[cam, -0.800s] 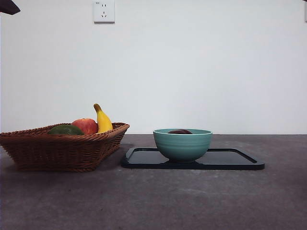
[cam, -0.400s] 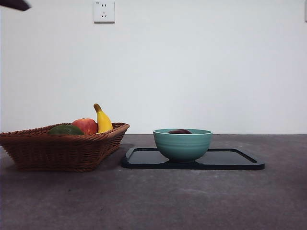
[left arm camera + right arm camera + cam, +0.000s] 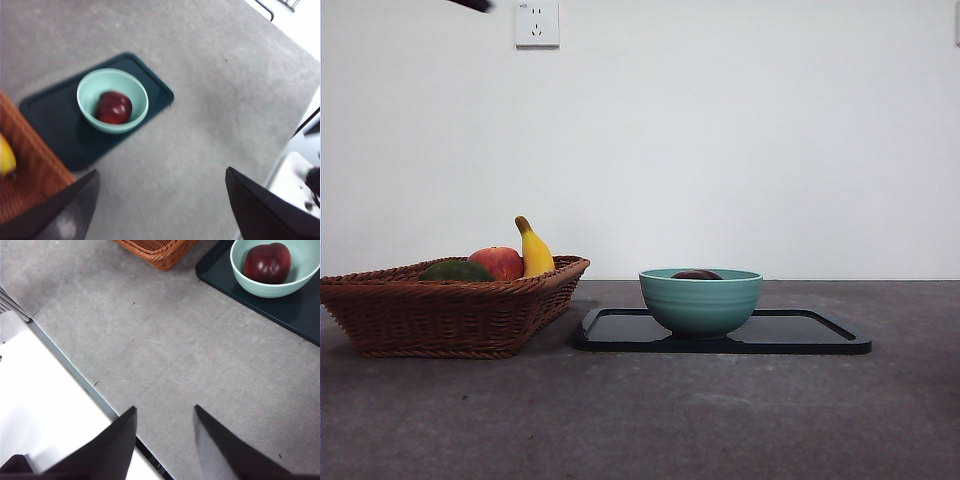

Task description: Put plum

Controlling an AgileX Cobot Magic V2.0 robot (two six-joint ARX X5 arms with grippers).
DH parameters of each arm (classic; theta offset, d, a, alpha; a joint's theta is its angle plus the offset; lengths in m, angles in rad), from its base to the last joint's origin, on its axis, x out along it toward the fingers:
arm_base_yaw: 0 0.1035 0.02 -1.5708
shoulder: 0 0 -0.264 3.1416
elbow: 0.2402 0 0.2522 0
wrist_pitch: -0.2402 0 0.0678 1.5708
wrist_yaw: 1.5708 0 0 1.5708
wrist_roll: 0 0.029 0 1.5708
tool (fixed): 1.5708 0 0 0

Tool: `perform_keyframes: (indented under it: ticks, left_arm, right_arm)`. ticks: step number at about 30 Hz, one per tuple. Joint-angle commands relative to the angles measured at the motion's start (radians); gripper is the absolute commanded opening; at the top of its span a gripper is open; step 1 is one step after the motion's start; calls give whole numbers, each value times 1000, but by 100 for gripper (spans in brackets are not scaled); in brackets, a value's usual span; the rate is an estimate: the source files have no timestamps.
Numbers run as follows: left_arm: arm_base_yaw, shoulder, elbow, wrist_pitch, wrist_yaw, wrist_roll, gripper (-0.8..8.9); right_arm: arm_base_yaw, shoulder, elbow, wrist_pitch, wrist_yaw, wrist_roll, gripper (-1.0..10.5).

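The plum (image 3: 114,107) is a glossy dark maroon fruit lying inside the teal bowl (image 3: 89,84), which stands on a black tray (image 3: 155,87). In the front view only the plum's top (image 3: 696,274) shows above the bowl's rim (image 3: 700,300). My left gripper (image 3: 160,200) hangs high above the table, open and holding nothing, with the bowl well ahead of it. My right gripper (image 3: 164,409) is also open and holding nothing, over bare table, far from the plum (image 3: 267,262) and its bowl (image 3: 300,282).
A wicker basket (image 3: 450,315) stands left of the tray (image 3: 800,335), holding a green fruit (image 3: 456,271), a red apple (image 3: 498,262) and a banana (image 3: 534,252). A black arm tip (image 3: 470,4) shows at the top edge. The table's edge runs near the right gripper.
The black arm tip has slid rightward along the top edge, from the left corner toward the wall socket. Bowl, plum, tray and basket have not moved.
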Motion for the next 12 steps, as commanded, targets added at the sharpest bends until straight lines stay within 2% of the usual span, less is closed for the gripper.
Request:
perform_keyframes:
  ticks: [1,4,7,12]
  left_arm:
    - [-19,126,113,11,-5,50,406]
    - [-39,277,234,25,-22,84,407]
    - [-59,435,346,55,-92,117,407]
    - [-82,626,447,128,-129,148,406]
  right_arm:
    - [8,4,7,9,-3,10,182]
    - [8,4,7,9,-3,10,182]
    - [8,4,7,8,-4,10,182]
    - [8,4,7,3,-3,10,182]
